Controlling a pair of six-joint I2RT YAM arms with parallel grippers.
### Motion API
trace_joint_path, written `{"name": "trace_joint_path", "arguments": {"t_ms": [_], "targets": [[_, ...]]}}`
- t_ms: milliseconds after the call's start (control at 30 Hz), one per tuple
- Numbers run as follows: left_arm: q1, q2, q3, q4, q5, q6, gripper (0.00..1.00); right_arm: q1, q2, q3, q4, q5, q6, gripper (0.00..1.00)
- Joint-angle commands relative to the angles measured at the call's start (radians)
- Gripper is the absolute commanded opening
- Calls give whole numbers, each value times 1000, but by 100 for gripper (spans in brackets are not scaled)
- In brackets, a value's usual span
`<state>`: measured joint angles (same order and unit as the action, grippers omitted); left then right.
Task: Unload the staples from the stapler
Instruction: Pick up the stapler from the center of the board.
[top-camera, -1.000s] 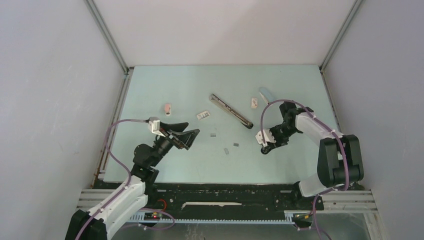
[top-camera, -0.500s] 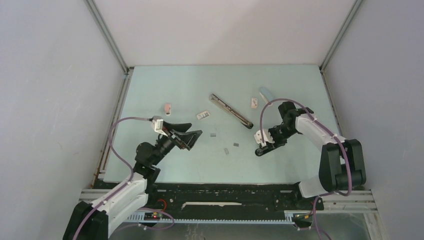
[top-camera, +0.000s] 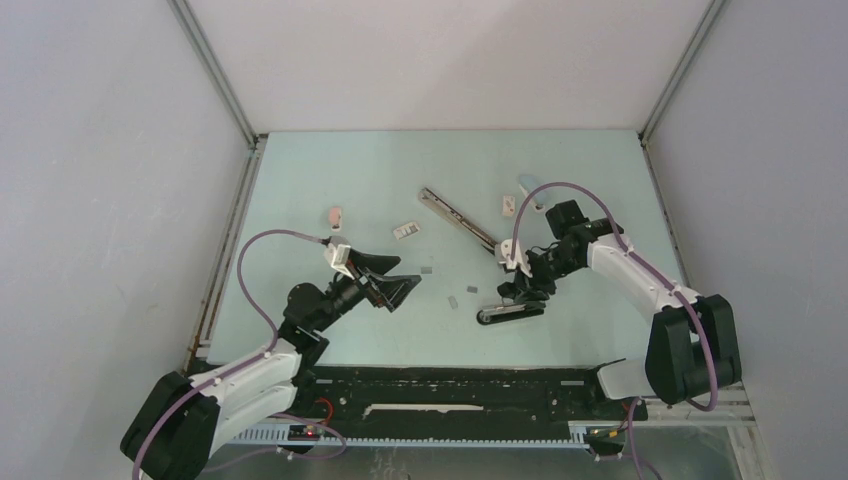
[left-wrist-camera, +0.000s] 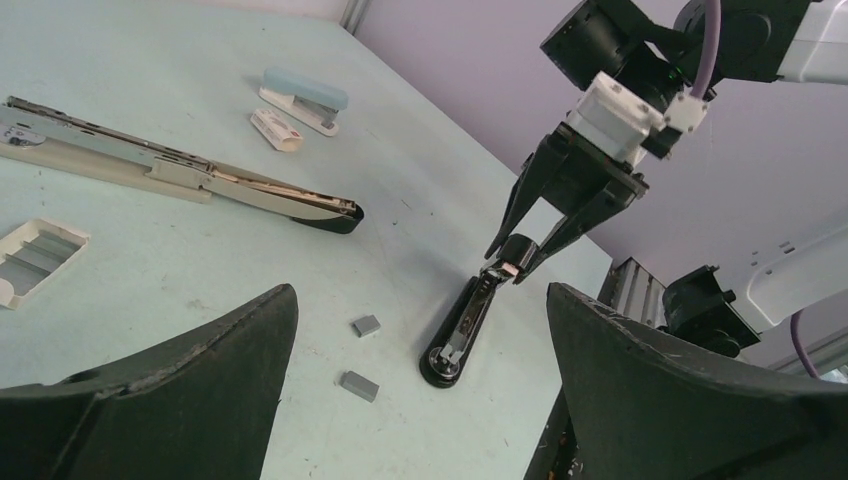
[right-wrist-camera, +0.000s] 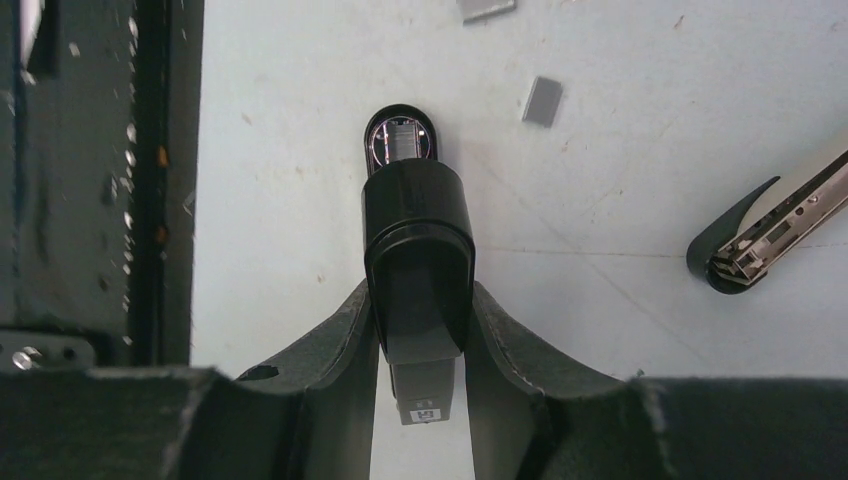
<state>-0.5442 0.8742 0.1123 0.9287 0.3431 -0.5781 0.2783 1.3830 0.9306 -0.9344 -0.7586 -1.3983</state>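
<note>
right gripper (right-wrist-camera: 420, 300): fingers pinched on the front end of the black stapler's raised top cover, one on each side.
left gripper (left-wrist-camera: 420, 295): fingers spread wide with nothing between them, above the table (top-camera: 330, 160), facing the black stapler.
axis: the black stapler is open; its base lies flat and runs straight out from the right fingers. in the top view it is roughly parallel to the near edge, nose toward the left arm.
staples (right-wrist-camera: 544, 101): short loose strips on the table just past the nose, between the two arms. whether any are loaded inside, i cannot tell.
nearer arm: the right already has the top cover. the left is the free one and would likely have to come in along the long axis, at the nose.
materials: glossy black rounded shell with a round base end and a pale metal plate in it. the staples are flat, dull grey and thin, likely hard to pinch off the smooth pale green top.
further out: long stapler (top-camera: 460, 222), open staple box (top-camera: 405, 230), blue stapler (top-camera: 530, 190), pink stapler (top-camera: 336, 215), all well apart from both grippers.
</note>
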Motion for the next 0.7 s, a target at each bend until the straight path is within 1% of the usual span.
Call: {"name": "trace_joint_path", "arguments": {"t_ms": [0,167,367,667], "targets": [[-13,17,-4,84,-26,45,100,22,-52,59,95,-120,282,0],[-13,20,-14,95,-42,38,100,14,-38,88,122,-160,418,0],[-23,40,-27,137,-36,40,99,-17,-36,107,141,-194,517,0],[-75,87,-33,217,-17,78,99,-67,-67,133,155,-247,651,0]]}}
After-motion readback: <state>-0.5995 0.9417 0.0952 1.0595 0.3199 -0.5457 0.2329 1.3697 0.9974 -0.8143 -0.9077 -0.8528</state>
